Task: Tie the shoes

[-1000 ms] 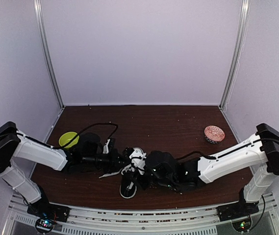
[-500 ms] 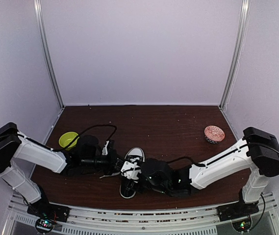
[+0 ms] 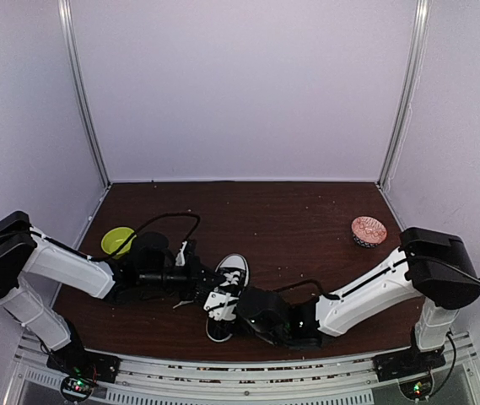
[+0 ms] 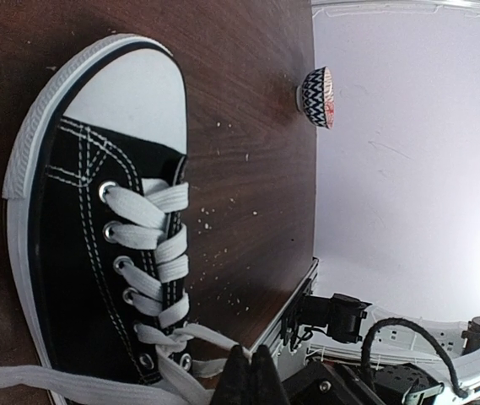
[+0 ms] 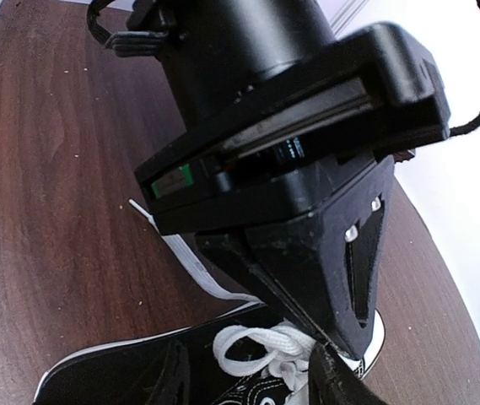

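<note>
The black sneaker (image 3: 231, 274) with its white toe cap lies at the front middle of the table, toe pointing away. In the left wrist view the shoe (image 4: 79, 278) shows its white laces (image 4: 151, 245). My left gripper (image 4: 250, 371) is shut on a lace strand at the top eyelets. My right gripper (image 5: 252, 371) is open, its fingers (image 5: 170, 371) either side of a white lace loop (image 5: 265, 344) over the shoe's opening. The left gripper (image 5: 334, 339) looms right behind that loop. In the top view the left gripper (image 3: 209, 281) and right gripper (image 3: 240, 305) meet at the shoe.
A green bowl (image 3: 118, 240) sits at the left behind my left arm. A patterned bowl (image 3: 368, 229) stands at the back right and shows in the left wrist view (image 4: 317, 86). A loose lace end (image 5: 180, 245) trails on the table. A black cable (image 3: 172, 218) arcs over the left arm.
My right arm has slid left and nearer, down to the shoe's heel side, uncovering the toe. The left gripper has drawn back slightly left, still pinching the lace.
</note>
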Robot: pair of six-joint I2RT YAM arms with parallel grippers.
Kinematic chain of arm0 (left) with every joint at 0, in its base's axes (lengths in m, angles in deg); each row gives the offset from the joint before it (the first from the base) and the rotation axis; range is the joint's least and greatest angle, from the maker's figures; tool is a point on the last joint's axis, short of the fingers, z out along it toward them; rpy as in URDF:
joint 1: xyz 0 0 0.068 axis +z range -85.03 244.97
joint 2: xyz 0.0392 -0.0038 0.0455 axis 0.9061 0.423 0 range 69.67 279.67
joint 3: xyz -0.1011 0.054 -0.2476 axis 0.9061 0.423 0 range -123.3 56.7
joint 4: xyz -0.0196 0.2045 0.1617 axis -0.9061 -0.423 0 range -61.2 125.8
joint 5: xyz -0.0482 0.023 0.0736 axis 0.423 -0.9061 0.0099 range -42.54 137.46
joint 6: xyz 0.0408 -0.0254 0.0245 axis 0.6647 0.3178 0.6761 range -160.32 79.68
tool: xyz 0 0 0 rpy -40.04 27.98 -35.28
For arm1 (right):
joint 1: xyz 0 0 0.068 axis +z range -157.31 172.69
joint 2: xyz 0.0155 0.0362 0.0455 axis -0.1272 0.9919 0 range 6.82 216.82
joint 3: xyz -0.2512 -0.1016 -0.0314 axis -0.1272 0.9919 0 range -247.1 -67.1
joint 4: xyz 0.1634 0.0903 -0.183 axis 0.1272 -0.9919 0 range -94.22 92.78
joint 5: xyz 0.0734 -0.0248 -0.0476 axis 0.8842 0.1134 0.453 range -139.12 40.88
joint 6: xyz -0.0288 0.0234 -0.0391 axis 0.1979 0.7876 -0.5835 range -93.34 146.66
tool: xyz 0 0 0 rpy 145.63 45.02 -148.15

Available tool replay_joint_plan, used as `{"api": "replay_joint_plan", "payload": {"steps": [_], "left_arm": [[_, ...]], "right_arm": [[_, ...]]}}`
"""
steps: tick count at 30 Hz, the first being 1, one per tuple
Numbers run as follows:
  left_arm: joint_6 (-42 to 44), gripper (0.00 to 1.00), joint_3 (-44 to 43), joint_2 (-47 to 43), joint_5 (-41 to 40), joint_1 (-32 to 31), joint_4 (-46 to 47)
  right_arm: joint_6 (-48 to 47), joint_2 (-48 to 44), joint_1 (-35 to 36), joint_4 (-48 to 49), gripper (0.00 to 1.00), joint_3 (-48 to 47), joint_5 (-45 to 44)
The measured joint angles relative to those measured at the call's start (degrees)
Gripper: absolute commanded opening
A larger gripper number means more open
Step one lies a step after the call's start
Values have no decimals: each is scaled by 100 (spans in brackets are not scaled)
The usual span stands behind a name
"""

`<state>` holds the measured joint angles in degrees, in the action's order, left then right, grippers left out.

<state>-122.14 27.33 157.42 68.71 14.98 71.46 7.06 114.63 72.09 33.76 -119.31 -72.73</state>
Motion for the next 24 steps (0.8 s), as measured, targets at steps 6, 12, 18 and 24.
{"api": "replay_joint_plan", "payload": {"steps": [6, 12, 18, 24], "left_arm": [[-44, 0, 2, 0, -2, -22, 35], [-74, 0, 2, 0, 0, -31, 52], [-85, 0, 2, 0, 0, -37, 57], [-90, 0, 15, 0, 0, -44, 85]], "right_arm": [[-70, 66, 101, 295, 31, 0, -468], [-109, 74, 162, 490, 22, -2, -756], [-101, 184, 164, 474, 9, -39, -859], [57, 225, 164, 448, 0, -114, -953]]}}
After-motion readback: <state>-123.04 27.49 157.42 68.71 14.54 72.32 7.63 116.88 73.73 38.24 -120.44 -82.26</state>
